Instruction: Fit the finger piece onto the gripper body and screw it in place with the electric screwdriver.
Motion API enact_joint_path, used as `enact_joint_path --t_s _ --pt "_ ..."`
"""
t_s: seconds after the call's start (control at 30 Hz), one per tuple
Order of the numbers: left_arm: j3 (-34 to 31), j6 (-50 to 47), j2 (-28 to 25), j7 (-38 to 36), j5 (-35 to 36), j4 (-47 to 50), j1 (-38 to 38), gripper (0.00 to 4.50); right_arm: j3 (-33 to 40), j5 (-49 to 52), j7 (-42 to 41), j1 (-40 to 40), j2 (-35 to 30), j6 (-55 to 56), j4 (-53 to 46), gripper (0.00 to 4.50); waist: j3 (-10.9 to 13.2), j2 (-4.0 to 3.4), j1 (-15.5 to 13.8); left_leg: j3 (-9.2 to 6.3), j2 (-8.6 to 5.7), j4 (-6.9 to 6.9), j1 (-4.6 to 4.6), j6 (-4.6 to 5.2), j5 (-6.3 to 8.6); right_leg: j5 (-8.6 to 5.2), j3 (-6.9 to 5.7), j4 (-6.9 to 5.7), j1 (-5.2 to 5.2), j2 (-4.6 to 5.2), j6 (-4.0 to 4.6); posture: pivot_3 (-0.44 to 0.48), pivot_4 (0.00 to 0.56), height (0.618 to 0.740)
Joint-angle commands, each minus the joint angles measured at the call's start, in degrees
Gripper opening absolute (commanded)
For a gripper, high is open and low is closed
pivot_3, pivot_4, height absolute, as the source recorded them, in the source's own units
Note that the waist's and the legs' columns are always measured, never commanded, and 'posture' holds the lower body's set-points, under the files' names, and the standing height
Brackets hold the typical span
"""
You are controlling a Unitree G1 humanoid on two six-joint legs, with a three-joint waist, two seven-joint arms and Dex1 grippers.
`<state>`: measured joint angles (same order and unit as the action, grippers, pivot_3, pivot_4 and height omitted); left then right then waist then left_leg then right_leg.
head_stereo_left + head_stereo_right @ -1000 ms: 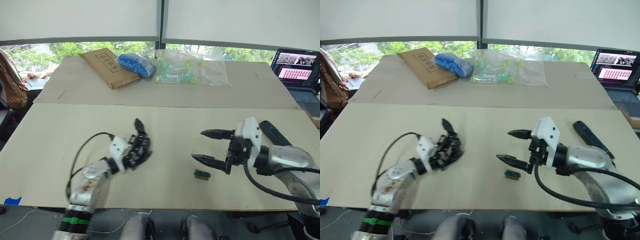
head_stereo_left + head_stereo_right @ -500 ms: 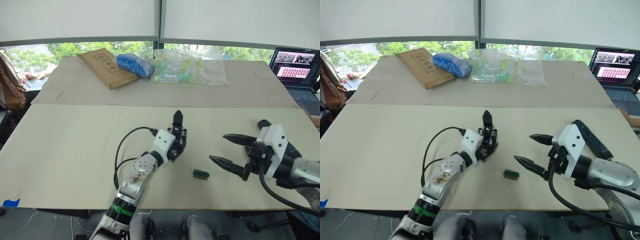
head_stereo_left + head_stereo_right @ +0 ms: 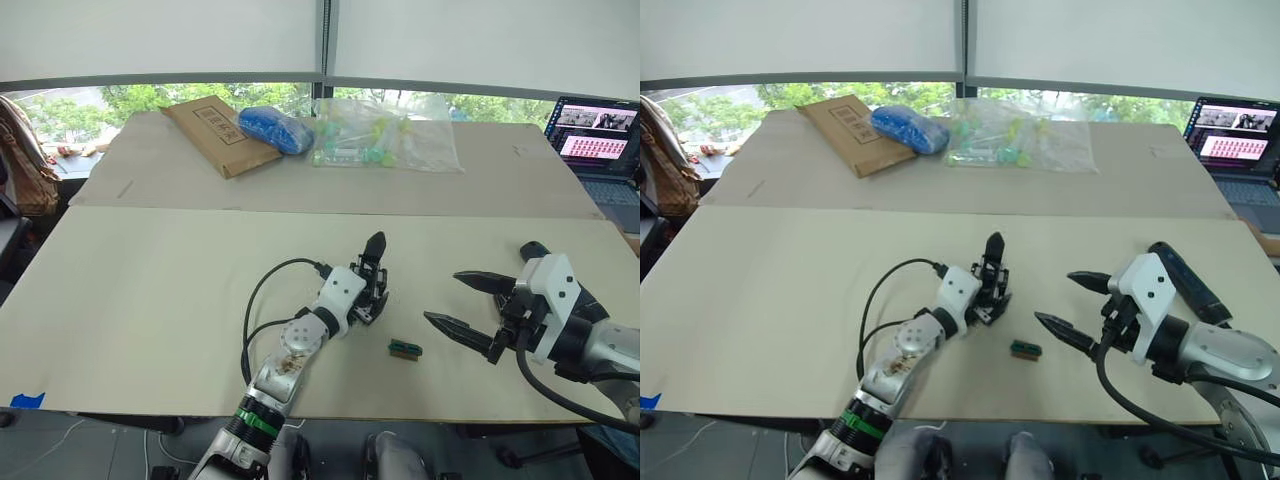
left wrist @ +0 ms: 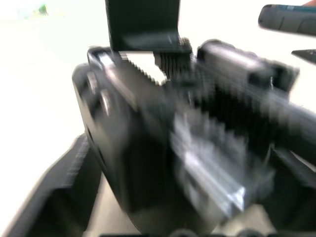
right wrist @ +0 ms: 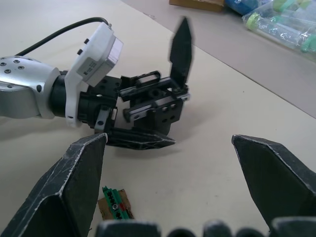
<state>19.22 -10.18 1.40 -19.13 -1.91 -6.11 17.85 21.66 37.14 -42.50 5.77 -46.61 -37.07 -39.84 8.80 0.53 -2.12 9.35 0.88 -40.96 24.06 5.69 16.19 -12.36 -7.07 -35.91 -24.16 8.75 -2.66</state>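
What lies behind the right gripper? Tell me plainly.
The electric screwdriver lies behind the open right gripper. Its far end shows; the arm covers its near end.

gripper body [image 5: 157, 106]: squat black, one pointed finger upright, mid-table, between left gripper's opening fingers. electric screwdriver [image 3: 1185, 282]: dark pen shape, lying flat at table's right, partly behind right arm.

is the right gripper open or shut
Open: the right gripper has its two black pointed fingers spread wide apart, nothing between them, above the pale table.
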Motion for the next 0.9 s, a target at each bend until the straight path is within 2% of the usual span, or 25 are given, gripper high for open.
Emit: enact_joint_path --t_s 0.03,0.2,0.4,0.5,0.53,0.6,0.7,0.8,0.9 --pt "-1.2 -0.7 -1.6 -2.3 2.0 4.1 -1.5 4.41 0.1 -0.2 0.0 -0.7 -0.1 1.6 -0.6 4.50 0.0 0.00 0.0 0.00 0.00 0.00 0.00 0.00 0.00 0.00 0.00 -0.01 0.00 0.00 0.00 0.000 0.150 0.732" --pt "-2.5 -5.7 -10.1 -9.5 5.4 13.3 -8.0 4.41 0.9 0.1 -1.3 -0.7 -1.0 1.6 0.3 4.50 0.0 -0.07 0.2 0.00 0.02 0.01 -0.02 0.00 0.00 0.00 0.00 -0.02 0.00 -0.02 0.01 0.000 0.150 0.732" --pt "-7.6 -9.1 -24.8 -23.0 13.8 21.7 -12.8 4.41 6.0 3.1 -4.9 -0.1 -7.0 -3.8 2.2 4.50 -0.2 -0.33 1.0 0.00 0.04 0.02 -0.15 -0.02 0.00 -0.05 0.01 -0.06 0.07 -0.02 0.04 0.000 0.150 0.732" --pt "-14.1 -15.9 -35.8 -38.3 28.2 27.3 -11.1 4.41 9.4 6.8 -3.5 -2.6 -15.9 -19.0 7.5 4.50 -0.2 -0.35 1.3 0.01 0.05 0.02 -0.15 -0.03 0.01 -0.09 0.02 -0.10 0.02 -0.01 0.09 0.000 0.150 0.732" --pt "-15.2 -17.6 -38.0 -41.1 31.5 28.2 -10.3 4.41 9.7 8.2 -2.7 -3.7 -17.7 -23.1 8.9 4.50 -0.2 -0.36 1.3 0.00 0.06 0.01 -0.14 -0.03 0.01 -0.10 0.02 -0.12 -0.02 0.00 0.12 0.000 0.150 0.732" --pt "-17.8 -19.8 -43.4 -47.5 36.7 29.1 -7.0 4.41 7.9 9.9 -0.2 -8.9 -21.3 -31.3 13.1 4.50 -0.2 -0.38 1.3 -0.03 0.06 0.01 -0.16 -0.04 0.01 -0.12 -0.01 -0.10 -0.06 0.06 0.15 0.000 0.150 0.732" --pt "-19.3 -23.2 -48.1 -51.7 40.3 27.6 2.4 4.41 -0.4 9.7 1.3 -19.4 -25.4 -40.4 21.0 4.50 -0.2 -0.40 1.4 -0.03 0.02 0.02 -0.19 -0.05 0.02 -0.14 -0.04 -0.07 -0.06 0.12 0.18 0.000 0.150 0.732" --pt "-19.4 -28.1 -49.5 -54.3 45.0 26.3 11.1 4.41 -10.7 6.9 1.4 -28.6 -25.7 -44.4 29.0 4.50 -0.2 -0.38 1.6 0.01 0.00 0.06 -0.17 -0.04 0.01 -0.13 -0.01 0.03 0.08 0.02 0.15 0.000 0.150 0.732" --pt "-18.0 -28.8 -48.7 -58.0 46.6 24.4 17.0 4.41 -20.5 2.3 2.8 -39.4 -21.7 -47.6 40.0 4.50 -0.2 -0.38 2.1 0.14 -0.05 0.07 -0.08 -0.03 0.00 -0.17 0.02 0.01 0.02 -0.06 0.03 0.000 0.150 0.732"
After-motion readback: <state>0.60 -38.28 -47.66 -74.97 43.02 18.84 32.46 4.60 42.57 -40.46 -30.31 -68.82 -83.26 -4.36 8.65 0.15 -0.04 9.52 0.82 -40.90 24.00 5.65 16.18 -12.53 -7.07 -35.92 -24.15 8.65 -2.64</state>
